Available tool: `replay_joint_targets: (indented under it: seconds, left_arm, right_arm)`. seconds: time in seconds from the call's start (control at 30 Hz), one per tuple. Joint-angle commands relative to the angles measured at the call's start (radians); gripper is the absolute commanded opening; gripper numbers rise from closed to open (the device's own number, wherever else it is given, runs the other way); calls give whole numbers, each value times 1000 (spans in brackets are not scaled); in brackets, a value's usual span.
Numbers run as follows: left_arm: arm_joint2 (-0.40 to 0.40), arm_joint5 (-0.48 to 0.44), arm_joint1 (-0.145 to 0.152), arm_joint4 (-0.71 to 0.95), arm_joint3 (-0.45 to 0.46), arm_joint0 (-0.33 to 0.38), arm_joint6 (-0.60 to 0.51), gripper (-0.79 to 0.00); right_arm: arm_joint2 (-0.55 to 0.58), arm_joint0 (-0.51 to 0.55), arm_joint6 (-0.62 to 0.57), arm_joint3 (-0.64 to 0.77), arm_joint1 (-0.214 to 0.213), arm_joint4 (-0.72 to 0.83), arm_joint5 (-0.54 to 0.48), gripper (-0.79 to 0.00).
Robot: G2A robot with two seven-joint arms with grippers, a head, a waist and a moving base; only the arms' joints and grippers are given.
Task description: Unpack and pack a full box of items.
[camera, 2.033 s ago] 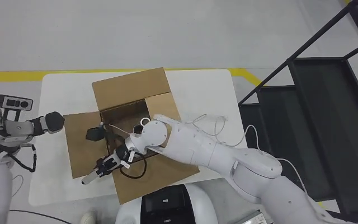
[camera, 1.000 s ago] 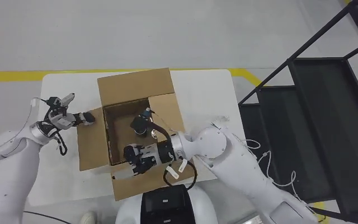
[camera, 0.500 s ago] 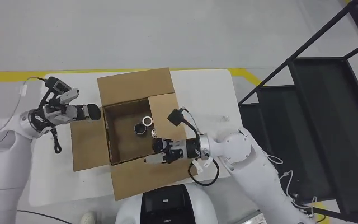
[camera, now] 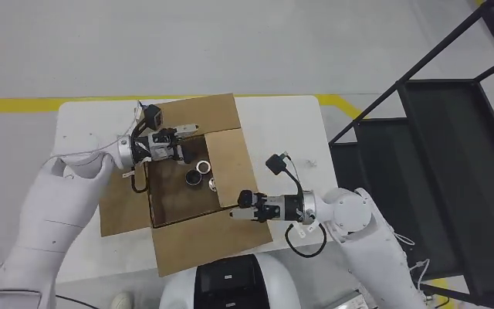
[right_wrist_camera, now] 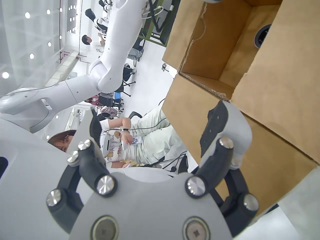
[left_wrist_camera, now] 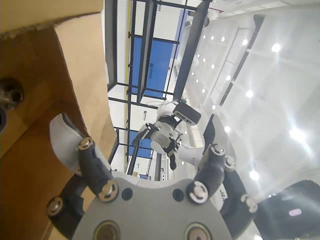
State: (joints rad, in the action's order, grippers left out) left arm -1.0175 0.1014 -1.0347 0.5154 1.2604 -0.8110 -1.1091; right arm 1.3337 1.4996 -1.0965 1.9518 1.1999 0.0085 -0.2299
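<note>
Box, two cylinders inside: left gripper, wide and empty, is hovering at the rim, right gripper is hanging wide beside a flap; descending vertically, clear of cardboard, is looking advisable.

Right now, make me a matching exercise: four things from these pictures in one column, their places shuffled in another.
1 left pincer
2 right pincer
3 two small cans
4 white table

A under the cardboard box
B on the box's floor
C at the box's far rim
D by the box's near right corner

Pairs: 1-C, 2-D, 3-B, 4-A
</note>
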Motion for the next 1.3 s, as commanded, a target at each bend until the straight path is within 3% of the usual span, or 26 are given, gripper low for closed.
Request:
replay_joint_targets:
  seconds: [0.0,0.37,0.53,0.73,0.97,1.27]
  left_arm:
    - [50,-19,-17,-22,-50,28,31,0]
    - [169,-154,-78,-36,-153,77,91,0]
    - [180,-256,-100,9,-144,88,83,0]
    - [151,-356,-104,59,-89,70,56,0]
    - [161,-344,-115,68,-28,71,27,0]
    - [241,-357,-165,129,-54,125,-10,0]
  right_arm:
    - [1,3,1,-4,-3,6,-7,0]
    - [-20,-6,4,-34,-16,19,-22,0]
    - [-22,4,6,-16,-23,18,-25,0]
    - [-19,21,11,5,-31,17,-32,0]
    - [-14,41,36,49,-40,14,-70,0]
    - [1,66,37,87,-55,10,-55,0]
